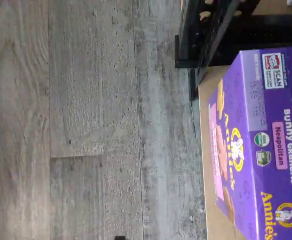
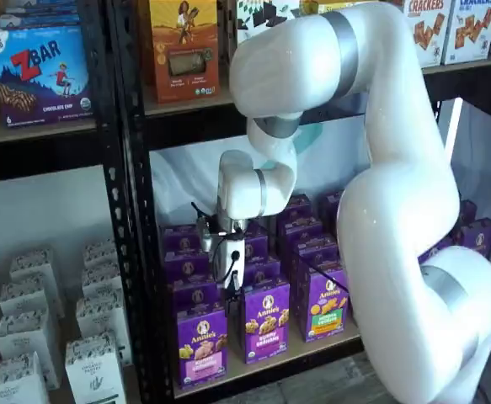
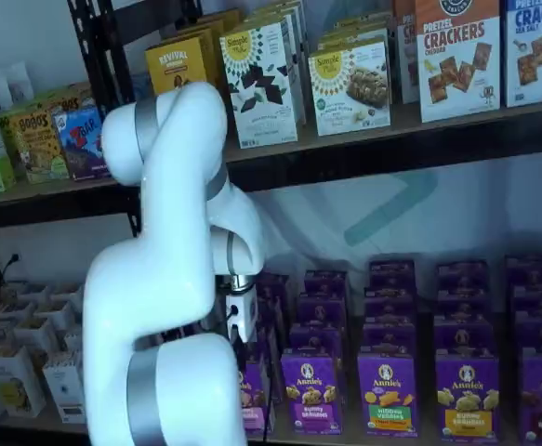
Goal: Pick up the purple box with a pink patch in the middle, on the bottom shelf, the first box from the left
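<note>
One purple box (image 2: 201, 343) stands upright at the front left end of the bottom shelf (image 2: 266, 364), its pink panel low on the front and the round white logo above it; in a shelf view it is just beside a black perforated upright (image 2: 129, 210). My gripper (image 2: 231, 284) hangs above that box and the row of purple cartons behind it, a cable looping beside the white body. I cannot tell how far my fingers are parted, since they blur into the dark cartons behind them, and I cannot see anything held in them. From my wrist camera the same purple box (image 1: 258, 150) fills one side, appearing sideways in the rotated view, with "Neapolitan" on a pink label and "Bunny Grahams" readable on its top face, sitting on the tan board (image 1: 211, 200) near the black rack foot (image 1: 201, 40). Grey wood-look flooring (image 1: 85, 120) takes up the rest of that view. To the right of the box, a purple carton with a lilac panel (image 2: 267, 321) and one with a green panel (image 2: 322, 305) stand along the front edge. In a shelf view, my white arm (image 3: 173, 279) covers most of the box (image 3: 255, 400), leaving only a sliver showing.
</note>
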Robot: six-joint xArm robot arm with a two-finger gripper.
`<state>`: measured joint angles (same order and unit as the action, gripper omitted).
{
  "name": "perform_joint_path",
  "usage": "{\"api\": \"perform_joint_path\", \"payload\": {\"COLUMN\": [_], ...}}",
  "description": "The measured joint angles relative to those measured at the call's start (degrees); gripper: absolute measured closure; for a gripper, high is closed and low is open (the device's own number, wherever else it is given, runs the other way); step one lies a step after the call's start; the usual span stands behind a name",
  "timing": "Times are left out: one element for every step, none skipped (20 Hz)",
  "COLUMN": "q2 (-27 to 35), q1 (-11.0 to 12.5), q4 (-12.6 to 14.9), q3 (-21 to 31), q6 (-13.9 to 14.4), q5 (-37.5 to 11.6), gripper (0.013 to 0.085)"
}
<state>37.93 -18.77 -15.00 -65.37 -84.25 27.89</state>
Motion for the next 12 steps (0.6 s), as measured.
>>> {"api": "perform_joint_path", "payload": {"q2": [0.08,0.42,0.78,1.06,1.34,1.57,1.81,2.05,2.28,2.48,2.72,3.03], "q1": [0.03,0.20,0.37,0.50,0.60,0.68,0.74,0.78,0.81,0.79,0.71,0.63], "q4": [0.94,3.23,4.42,4.84,4.93,4.85,4.58,4.19,3.59,2.92,2.23,1.53], "q3": [-0.10,-0.45,-0.74,-0.95,-1.12,-1.24,-1.34,-1.43,-1.47,-1.36,-1.23,-1.30], "q6": [0.81,2.73,3.62,3.85,3.83,3.64,3.32,2.93,2.32,1.71,1.12,0.52], "q5": [0.10,0.30,0.37,0.34,0.24,0.01,-0.28,-0.60,-1.14,-2.13,-3.26,-4.06], "gripper": [0.0130,0.0130,0.0130,0.0130,0.0130,0.0130,0.0130,0.0130,0.0130,0.0130,0.0130,0.0130]}}
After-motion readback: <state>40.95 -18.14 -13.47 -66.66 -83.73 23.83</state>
